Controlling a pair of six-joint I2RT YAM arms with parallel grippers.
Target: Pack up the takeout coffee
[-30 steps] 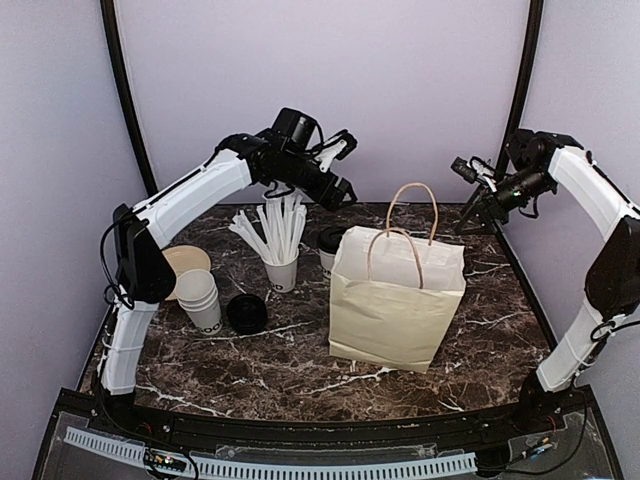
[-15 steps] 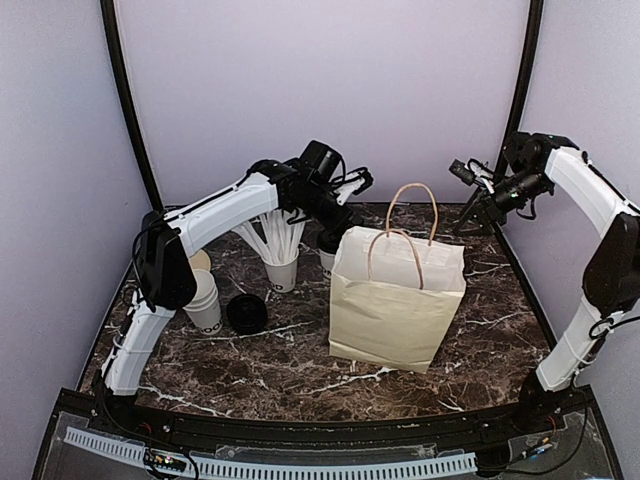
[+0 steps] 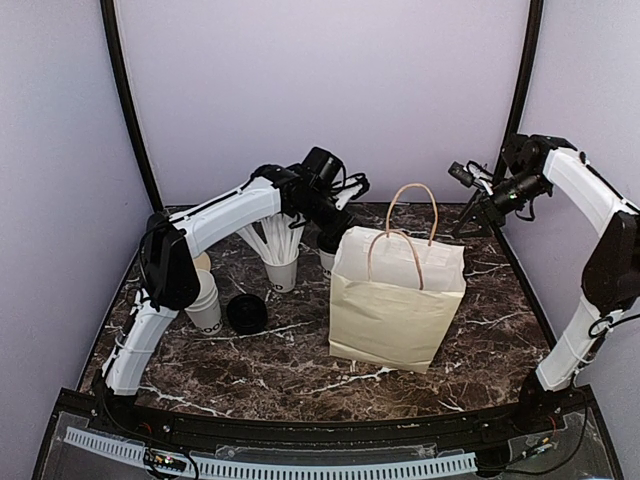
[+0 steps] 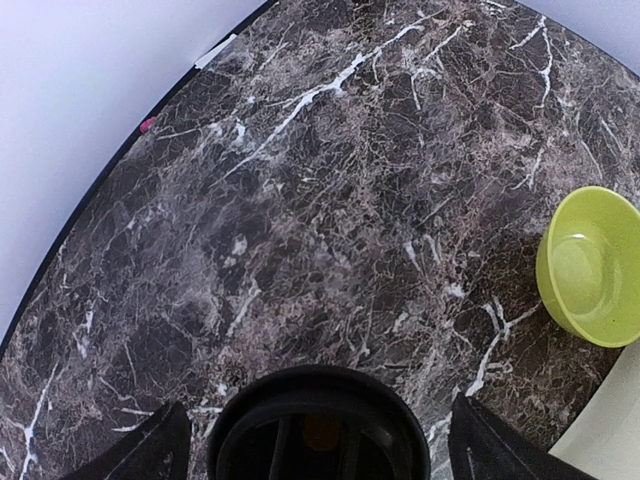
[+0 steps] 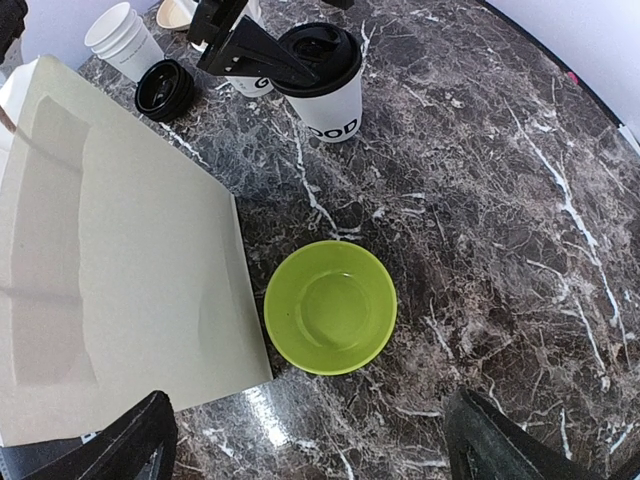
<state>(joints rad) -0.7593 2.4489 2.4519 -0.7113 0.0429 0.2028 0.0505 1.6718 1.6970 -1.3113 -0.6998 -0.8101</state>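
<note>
Dark brown marble with white veins covers the table (image 3: 250, 370), and pale lilac walls close it in at the back and sides. On it, toward the back and just left of centre, stands the coffee cup (image 5: 330, 100). It is white with black lettering and a round black lid (image 4: 320, 425), and it is upright. From the overhead camera the cup (image 3: 328, 247) is partly hidden behind the left corner of the paper bag.

The left gripper (image 3: 333, 222) hangs right over the cup with its jaws spread wide. In its own wrist camera a finger (image 4: 150, 450) shows on each side of the lid, with bare marble between finger and lid, so nothing is gripped.

Just to the right of the cup and nearer the front stands a cream paper bag (image 3: 395, 300) with twine handles, upright. Behind the bag sits a lime-green bowl (image 5: 330, 307), close to the bag's edge and apart from the cup.

Left of the coffee cup is a white cup of white straws (image 3: 282, 270). Farther left are a stack of black lids (image 3: 246, 313) and a stack of lidless white cups (image 3: 203, 300).

The right gripper (image 3: 468, 212) is raised at the back right, above the bowl, with its jaws wide apart and nothing between them.
</note>
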